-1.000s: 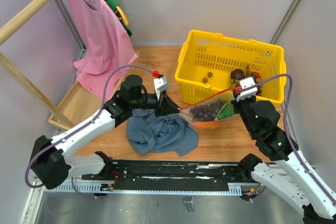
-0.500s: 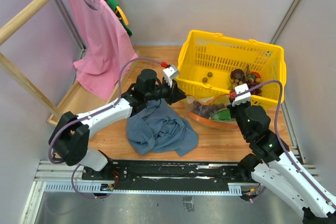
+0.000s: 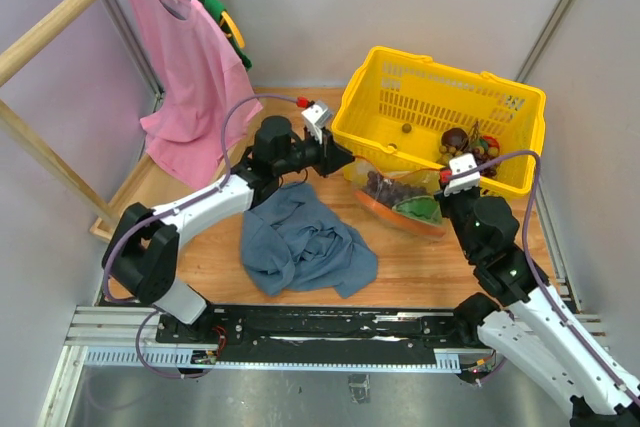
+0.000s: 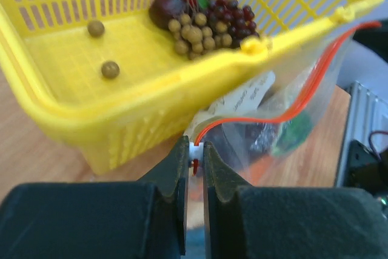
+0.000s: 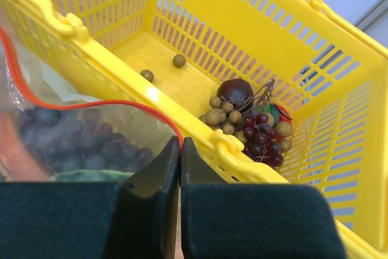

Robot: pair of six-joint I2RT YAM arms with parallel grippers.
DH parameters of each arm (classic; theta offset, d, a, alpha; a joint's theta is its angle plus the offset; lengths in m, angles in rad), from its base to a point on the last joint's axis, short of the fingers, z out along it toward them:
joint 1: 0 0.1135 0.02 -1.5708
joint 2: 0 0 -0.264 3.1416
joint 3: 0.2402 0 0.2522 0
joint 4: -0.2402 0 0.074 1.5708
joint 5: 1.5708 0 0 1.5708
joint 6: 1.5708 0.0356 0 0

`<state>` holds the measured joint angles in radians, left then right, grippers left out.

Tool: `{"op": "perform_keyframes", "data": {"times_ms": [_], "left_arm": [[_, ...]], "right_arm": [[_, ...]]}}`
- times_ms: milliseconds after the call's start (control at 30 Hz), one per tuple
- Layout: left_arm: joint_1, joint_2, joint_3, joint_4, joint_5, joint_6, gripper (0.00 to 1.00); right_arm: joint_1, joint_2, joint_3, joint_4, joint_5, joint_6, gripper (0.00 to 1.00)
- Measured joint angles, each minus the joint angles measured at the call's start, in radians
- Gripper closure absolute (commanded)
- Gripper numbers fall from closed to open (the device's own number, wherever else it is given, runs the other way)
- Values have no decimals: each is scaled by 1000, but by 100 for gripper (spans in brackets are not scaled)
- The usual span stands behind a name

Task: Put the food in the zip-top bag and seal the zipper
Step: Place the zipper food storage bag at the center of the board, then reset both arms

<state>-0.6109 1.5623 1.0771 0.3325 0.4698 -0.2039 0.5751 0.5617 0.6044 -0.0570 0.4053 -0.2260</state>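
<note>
Left pincer [image 4: 194,151] and right pincer [image 5: 180,147] clamp opposite ends of thin orange-red zipper strip [image 5: 91,104]; if I tug unevenly, one end may slip, leaving clear crinkly plastic bag [image 4: 321,107] unsealed.

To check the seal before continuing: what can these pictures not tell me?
- zipper: pressed shut or not; too small in top view, ends covered by left tool and right tool in wrist views.
- bag label text: blurred, left wrist.
- fruit wedge: cut off by the left edge, right wrist.
</note>
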Motion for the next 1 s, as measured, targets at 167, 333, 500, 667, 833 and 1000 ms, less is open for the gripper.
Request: {"op": "perform_keyframes", "data": {"times_ms": [167,333,500,667,833,1000], "left_arm": [[-1,-129,-200,51,19,-69,79],[-6,-259,-314,40,5,-118,60],[-6,-448,-341,-76,-131,-163,19],[82,-642,-341,-242,-306,-251,7],[388,-705,-338,-443,-318,-312,3],[612,-805,-339,-629,-287,-329,1]], "right_arm": [[0,-105,0,-71,-77,1,89],[0,-211,-3,-130,-154,29,66],[0,-274,-4,-161,-189,59,42],[0,-298,5,-208,-163,65,20],[0,-314,33,-229,-86,52,2],[0,-350,36,-251,6,42,2]]}}
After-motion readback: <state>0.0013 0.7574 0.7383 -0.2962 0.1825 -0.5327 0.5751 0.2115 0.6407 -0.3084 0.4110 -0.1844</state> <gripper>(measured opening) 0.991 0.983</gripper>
